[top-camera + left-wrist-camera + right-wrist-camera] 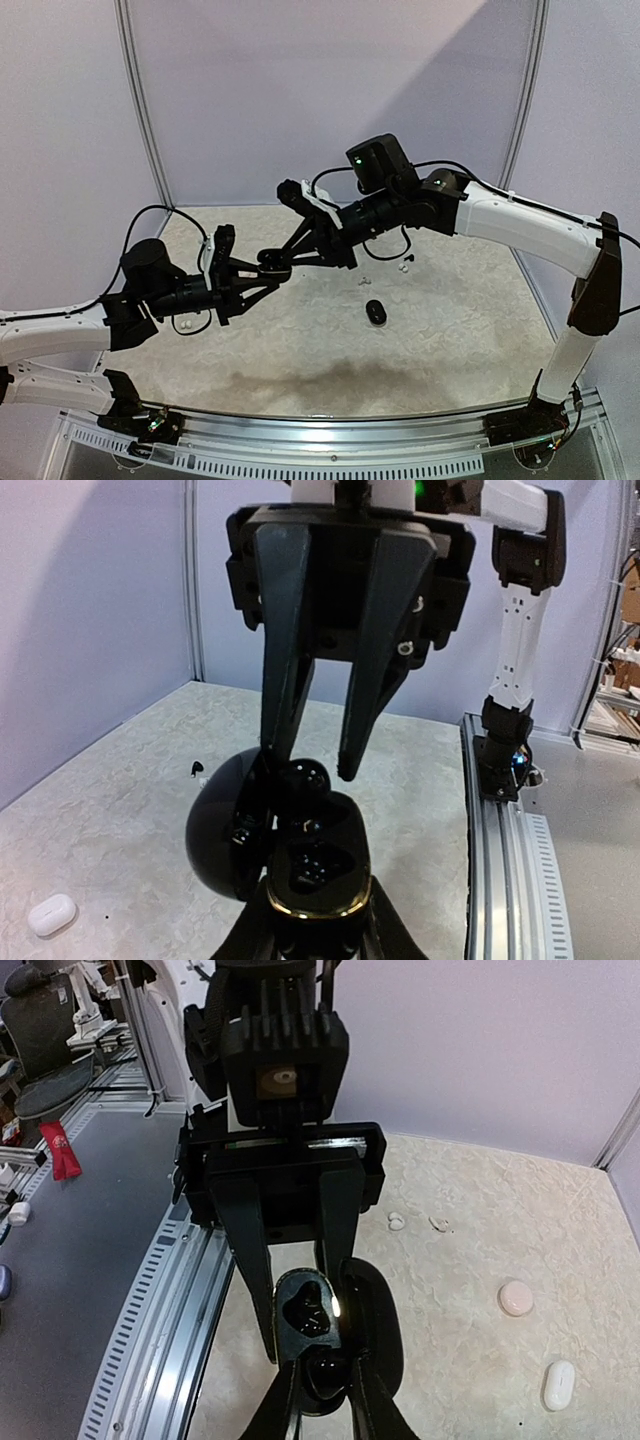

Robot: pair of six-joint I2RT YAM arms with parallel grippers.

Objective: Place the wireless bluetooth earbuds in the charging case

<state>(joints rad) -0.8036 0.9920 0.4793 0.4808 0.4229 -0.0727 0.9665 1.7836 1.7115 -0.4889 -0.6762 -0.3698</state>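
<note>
- We see a pale, mottled tabletop (450,350) closed in by plain lilac-white walls, with a metal rail along its near edge.
- Above the middle of the tabletop, the two arms meet tip to tip.
- The left fingers (318,900) are closed on a glossy black charging case (305,1310), held up off the tabletop with its lid (222,830) swung open to one side.
- The case's inner tray faces the right arm, and we can make out its dark sockets.
- The right fingers (322,1370) stand narrowly apart on either side of a black earbud (300,775), close against it. We cannot tell whether they are pinching it.
- That earbud sits right at the far end of the open tray, touching or nearly touching the case.
- On the tabletop, right of the middle, lies a shut black oval case (375,312).
- Two little clusters of small white earbuds (405,265) (365,280) lie just beyond it, towards the back edge and apart from each other.
- From the right wrist we also see a white capsule-shaped case (558,1385) and a round white piece (516,1298) lying near each other on the tabletop.
</note>
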